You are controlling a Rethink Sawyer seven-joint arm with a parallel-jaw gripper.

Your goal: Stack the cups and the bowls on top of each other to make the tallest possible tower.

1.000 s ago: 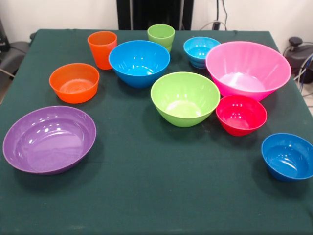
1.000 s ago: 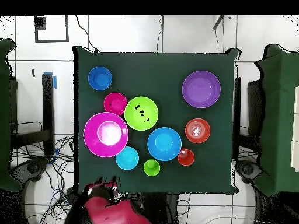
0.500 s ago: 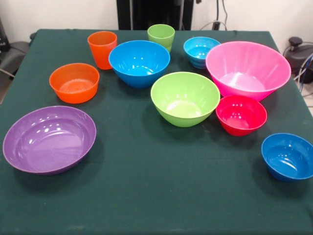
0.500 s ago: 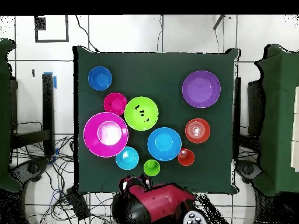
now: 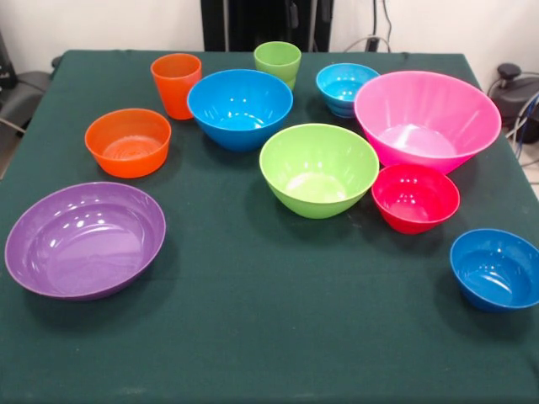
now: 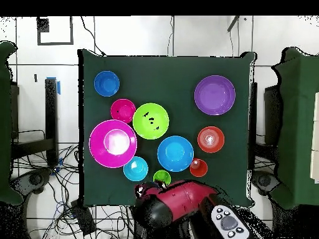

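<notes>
Green table [image 5: 253,337]: eight bowls [image 5: 319,169], two cups [image 5: 176,84].

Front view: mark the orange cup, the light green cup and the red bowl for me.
orange cup [image 5: 176,85], front view, on its outer wall.
light green cup [image 5: 278,61], front view, on its outer wall under the rim.
red bowl [image 5: 415,198], front view, on its inner floor.

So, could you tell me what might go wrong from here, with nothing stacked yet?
The pink bowl, red bowl and lime bowl sit nearly touching, so grasping one could nudge the others. The arm hangs over the table's edge beside the green cup, which it might knock over.
</notes>
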